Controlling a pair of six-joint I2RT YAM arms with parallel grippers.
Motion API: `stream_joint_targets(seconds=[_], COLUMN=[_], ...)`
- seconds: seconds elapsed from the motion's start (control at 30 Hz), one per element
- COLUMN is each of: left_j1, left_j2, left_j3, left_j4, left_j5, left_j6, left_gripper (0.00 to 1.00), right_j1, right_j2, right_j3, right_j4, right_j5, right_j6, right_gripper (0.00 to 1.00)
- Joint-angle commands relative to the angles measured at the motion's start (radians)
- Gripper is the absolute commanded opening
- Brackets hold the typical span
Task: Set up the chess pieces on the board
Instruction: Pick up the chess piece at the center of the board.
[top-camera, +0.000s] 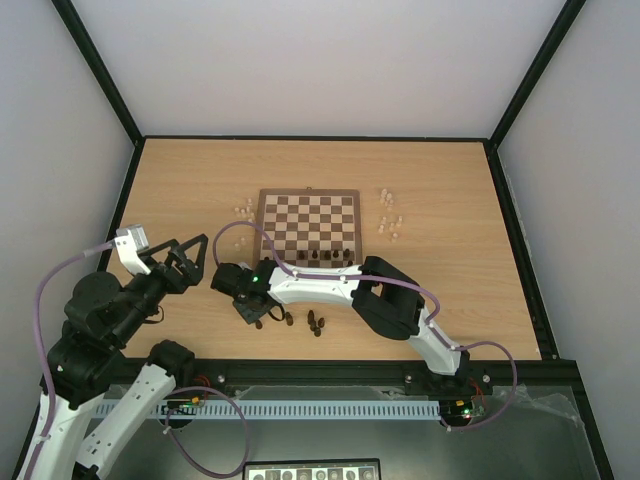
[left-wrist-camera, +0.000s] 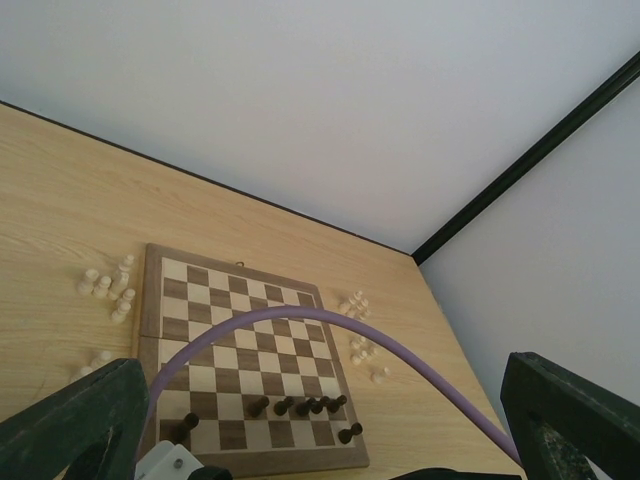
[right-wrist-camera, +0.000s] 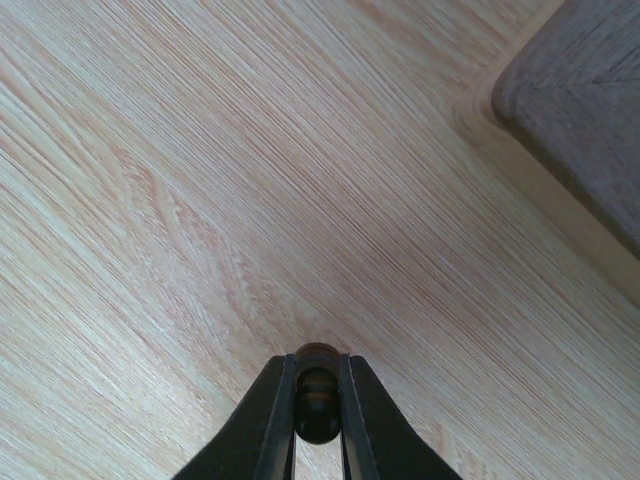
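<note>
While the right tool (top-camera: 254, 314) sits low over the table (top-camera: 180, 180) just off the board's (top-camera: 308, 222) near-left corner, I see from above loose dark pieces (top-camera: 315, 322) just beside it. Standing pieces (top-camera: 320, 257) fill part of the board's near ranks. Cream pieces (top-camera: 390, 213) lie in clusters on either side of the board. The left tool (top-camera: 178, 262) hangs well to the left, fingers wide apart and holding nothing.

From the left wrist, a purple cable (left-wrist-camera: 300, 318) arcs across my view of the board.

From the right wrist, the tool is clamped on a dark piece (right-wrist-camera: 317, 400) by its round head, down near the table, with the board's corner at upper right. I'd lift straight up first, so the base clears the border. Then I'd come down from above onto a free near square, clear of the standing pieces. A grip that high may let the piece swing, so I'd go slowly.
</note>
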Motion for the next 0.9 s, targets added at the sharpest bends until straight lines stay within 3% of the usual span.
stream_joint_targets(seconds=[0.0, 0.07, 0.27, 0.87], left_j1=[0.007, 0.007, 0.007, 0.007], left_j2=[0.009, 0.011, 0.012, 0.015], left_j3=[-0.011, -0.012, -0.015, -0.007], left_j4=[0.019, 0.021, 0.024, 0.028], left_j5=[0.014, 0.014, 0.014, 0.02], left_j6=[0.009, 0.008, 0.008, 0.006], left_gripper=[0.99, 1.0, 1.0, 1.0], right_j1=[0.005, 0.005, 0.005, 0.005], right_j2=[-0.023, -0.024, -0.029, -0.06], right_j3=[0.017, 0.018, 0.019, 0.011], right_j4=[-0.043, -0.044, -0.045, -0.045], right_j5=[0.023, 0.024, 0.027, 0.03], right_j6=[-0.006, -0.006, -0.006, -0.007], right_gripper=[0.16, 0.3, 0.31, 0.06])
